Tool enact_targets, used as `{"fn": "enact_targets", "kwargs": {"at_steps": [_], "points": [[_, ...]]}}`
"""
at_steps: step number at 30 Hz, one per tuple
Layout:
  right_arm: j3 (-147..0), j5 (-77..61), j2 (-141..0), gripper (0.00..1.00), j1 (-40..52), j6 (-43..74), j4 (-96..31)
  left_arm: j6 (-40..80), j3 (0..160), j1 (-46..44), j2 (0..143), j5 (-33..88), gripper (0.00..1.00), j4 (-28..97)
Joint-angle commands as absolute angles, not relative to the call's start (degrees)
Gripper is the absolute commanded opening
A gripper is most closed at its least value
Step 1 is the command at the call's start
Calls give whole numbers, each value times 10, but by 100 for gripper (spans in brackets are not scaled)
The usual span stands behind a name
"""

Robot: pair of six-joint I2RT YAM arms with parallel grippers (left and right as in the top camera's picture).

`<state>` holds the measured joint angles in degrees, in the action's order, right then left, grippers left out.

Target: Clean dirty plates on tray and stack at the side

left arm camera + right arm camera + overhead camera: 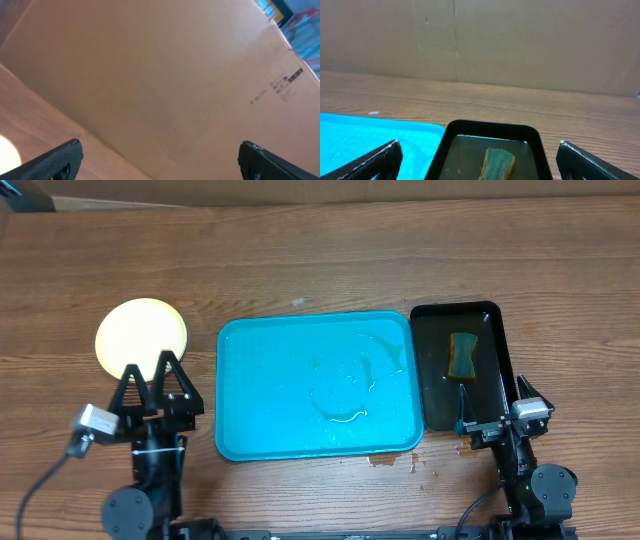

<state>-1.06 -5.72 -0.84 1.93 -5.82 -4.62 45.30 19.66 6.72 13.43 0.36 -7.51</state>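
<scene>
A pale yellow plate point(142, 338) lies on the wooden table, left of the turquoise tray point(250, 380). I cannot tell whether other plates lie under it. The tray holds only streaks of water. My left gripper point(150, 366) is open just in front of the plate, its tips over the near rim, with nothing between its fingers point(55, 161). A pale sliver of the plate point(7, 154) shows at the left edge of the left wrist view. My right gripper point(492, 398) is open at the near end of the black tray point(492, 312), its fingers point(370, 162) wide apart and empty.
A green and yellow sponge point(462, 355) lies in shallow water in the black tray point(490, 128). Small brown drips point(392, 462) mark the table in front of the turquoise tray point(380, 132). A cardboard wall point(480, 40) stands along the table's far edge.
</scene>
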Motion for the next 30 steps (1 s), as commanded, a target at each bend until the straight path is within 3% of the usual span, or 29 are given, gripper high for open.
{"fn": "enact_targets", "kwargs": {"at_steps": [1, 10, 15, 25, 30], "points": [[-4, -55, -2, 100, 21, -59, -44, 463, 126, 63, 85, -20, 100, -116], [-4, -55, -2, 100, 21, -59, -44, 418, 26, 57, 1, -36, 100, -143], [-4, -55, -2, 100, 21, -59, -44, 320, 12, 34, 2, -29, 100, -127], [-4, -55, -2, 100, 21, -59, -44, 190, 3, 18, 2, -28, 100, 35], [-4, -55, -2, 100, 21, -59, -44, 71, 3, 18, 2, 11, 100, 45]]}}
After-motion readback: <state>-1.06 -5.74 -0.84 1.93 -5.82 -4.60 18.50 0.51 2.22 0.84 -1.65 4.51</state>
